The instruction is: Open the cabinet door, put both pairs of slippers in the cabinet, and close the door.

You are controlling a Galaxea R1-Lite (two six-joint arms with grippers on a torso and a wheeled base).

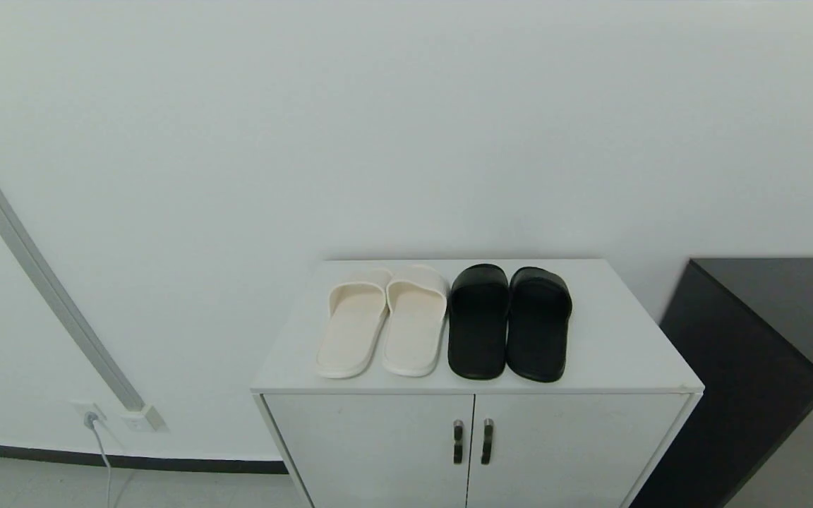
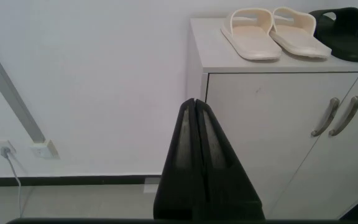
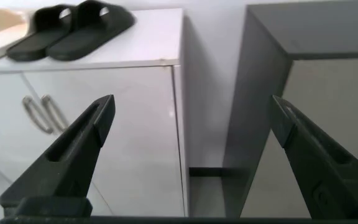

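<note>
A white two-door cabinet [image 1: 632, 353] stands against the wall, both doors shut, with two metal handles [image 1: 471, 441] at the centre seam. On its top lie a cream pair of slippers [image 1: 382, 321] on the left and a black pair of slippers [image 1: 509, 321] on the right, toes toward the wall. My left gripper [image 2: 196, 106] is shut and empty, low and to the left of the cabinet [image 2: 278, 118]. My right gripper [image 3: 191, 109] is wide open and empty, low by the cabinet's right front corner [image 3: 178, 62]. The cream slippers [image 2: 275, 32] and black slippers [image 3: 73, 28] appear above the grippers.
A dark grey cabinet [image 1: 766, 331] stands close to the right of the white one, with a narrow gap between them. On the left wall are a diagonal grey conduit [image 1: 32, 275] and two low sockets [image 1: 89, 411], one with a plug and cable.
</note>
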